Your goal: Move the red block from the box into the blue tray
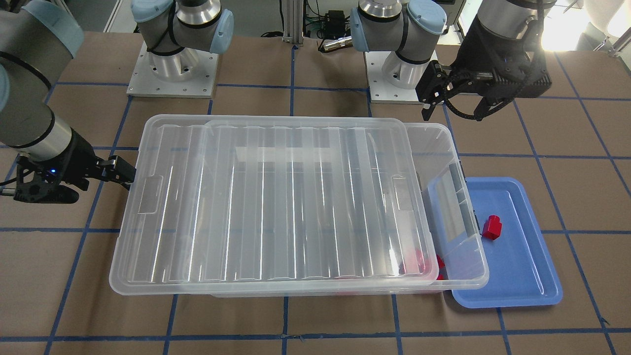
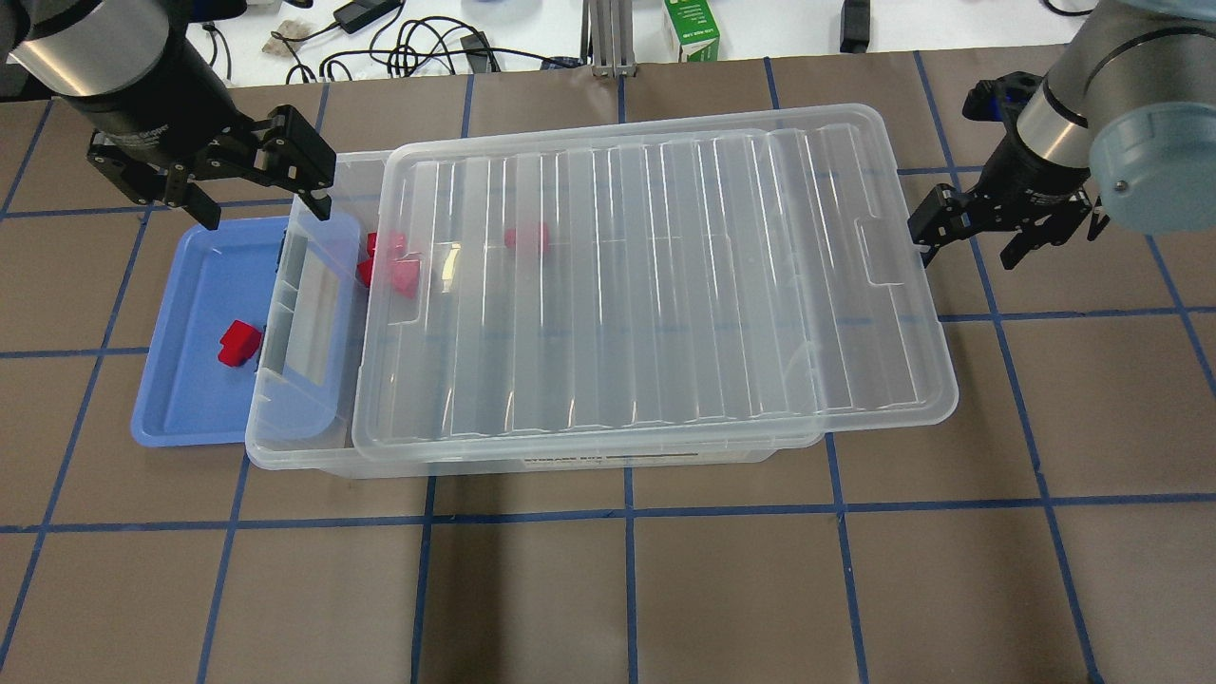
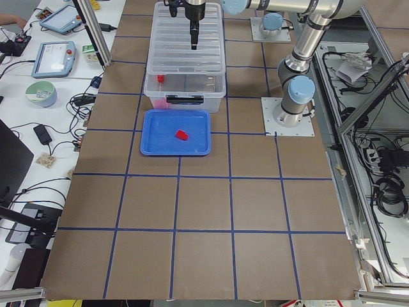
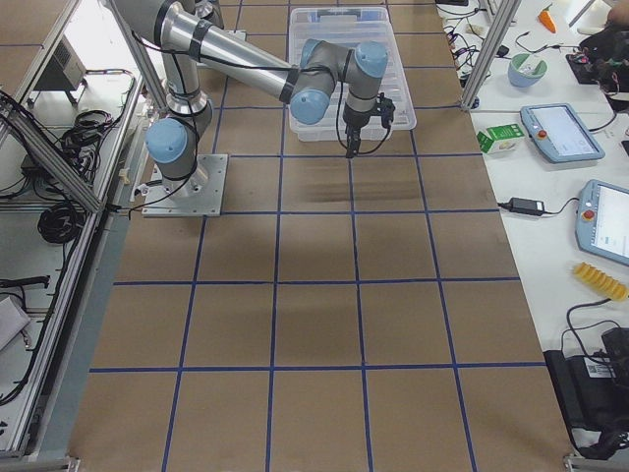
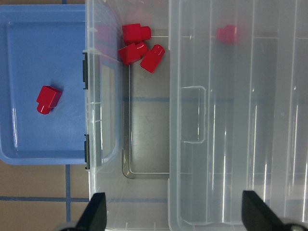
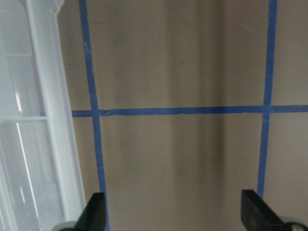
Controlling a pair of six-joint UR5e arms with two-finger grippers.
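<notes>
We see 1 small shiny red plastic block lying on its side in the shallow blue plastic tray. It is near the tray's middle, a bit closer to the box side. It touches only the tray floor.

The big clear plastic box sits right next to the tray. From above, the box's end rim hangs over 1 tray edge. The ribbed clear lid lies on top of the box but sits shifted toward the robot's R side, so the L end of the box is open. In that open end we count 3 more red blocks, bunched up in a corner & touching each other. A 4th red block shows blurry under the lid.

The L gripper hangs in the air over the open end of the box, near the tray. Its fingers are spread wide w/ nothing between them.

The R gripper is at the other end, just beside the lid's short edge, over the brown paper table w/ blue tape lines. Its fingers are spread wide too, w/ nothing in them. We can't tell if it touches the lid.
</notes>
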